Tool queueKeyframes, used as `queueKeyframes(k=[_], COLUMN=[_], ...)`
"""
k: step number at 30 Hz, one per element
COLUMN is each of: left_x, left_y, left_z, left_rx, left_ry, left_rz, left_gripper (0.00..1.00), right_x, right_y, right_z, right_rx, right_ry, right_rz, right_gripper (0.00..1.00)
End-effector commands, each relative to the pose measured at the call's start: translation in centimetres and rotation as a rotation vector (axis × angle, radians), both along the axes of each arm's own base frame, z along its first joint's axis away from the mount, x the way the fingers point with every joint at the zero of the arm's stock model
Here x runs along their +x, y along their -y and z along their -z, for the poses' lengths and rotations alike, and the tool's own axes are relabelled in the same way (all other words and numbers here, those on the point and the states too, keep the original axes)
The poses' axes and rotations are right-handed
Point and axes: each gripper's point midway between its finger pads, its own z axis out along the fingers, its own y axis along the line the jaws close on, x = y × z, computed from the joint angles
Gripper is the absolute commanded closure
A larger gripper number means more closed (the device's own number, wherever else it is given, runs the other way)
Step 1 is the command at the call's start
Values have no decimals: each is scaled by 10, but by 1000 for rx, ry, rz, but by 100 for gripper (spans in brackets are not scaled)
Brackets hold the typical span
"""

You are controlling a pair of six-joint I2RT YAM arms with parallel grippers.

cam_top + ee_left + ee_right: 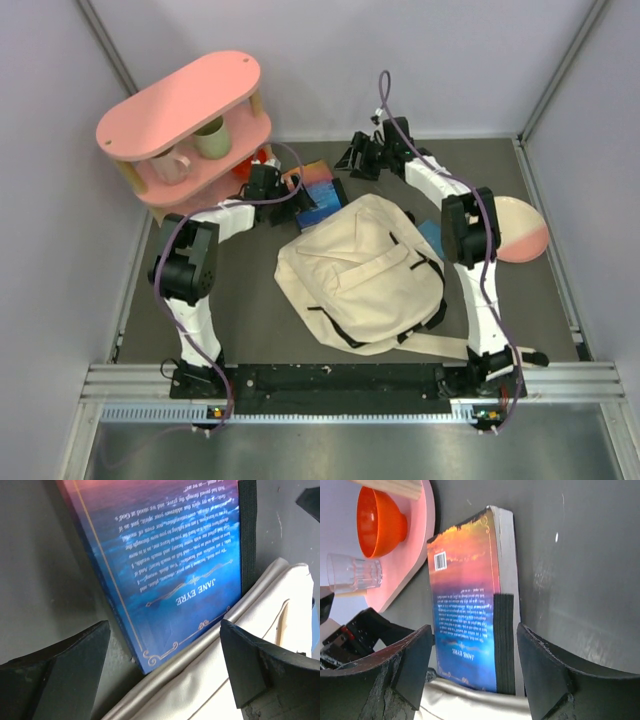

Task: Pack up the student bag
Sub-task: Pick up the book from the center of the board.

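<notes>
The cream student bag (360, 275) lies flat on the dark table, its top edge towards the back. A blue and orange book, Jane Eyre (318, 195), lies just behind it, one end partly under the bag's edge; it also shows in the left wrist view (165, 555) and the right wrist view (465, 605). A black strap (504, 640) lies over the book. My left gripper (283, 195) is open at the book's left corner, over the bag edge (210, 680). My right gripper (358, 158) is open and empty to the right of the book's back end.
A pink two-level shelf (185, 115) with two mugs stands at back left; an orange bowl (377, 522) and a clear glass (352, 574) sit on its base. A pink and cream plate (520, 228) lies at right. A blue item (432, 235) lies by the bag's right side.
</notes>
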Motion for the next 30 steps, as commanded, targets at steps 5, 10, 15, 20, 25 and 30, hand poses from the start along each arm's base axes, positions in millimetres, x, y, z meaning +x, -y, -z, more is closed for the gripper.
queueKeyframes(k=[5, 10, 15, 20, 25, 30], left_x=[25, 24, 25, 26, 29, 32], left_y=[18, 22, 28, 40, 45, 49], left_z=[-10, -4, -3, -11, -24, -34], left_rx=[-104, -125, -151, -216, -243, -256], left_ry=[49, 29, 32, 49, 81, 103], left_rz=[29, 39, 67, 107, 129, 151], left_gripper=[7, 9, 9, 14, 18, 22], right_x=[11, 5, -6, -17, -18, -20], right_y=[-25, -32, -41, -51, -56, -65], right_z=[23, 45, 51, 52, 33, -1], right_rx=[-23, -13, 19, 64, 94, 168], right_ry=[-10, -62, -91, -112, -44, 34], right_rz=[-76, -99, -153, -210, -226, -281], right_gripper=[31, 31, 32, 43, 64, 64])
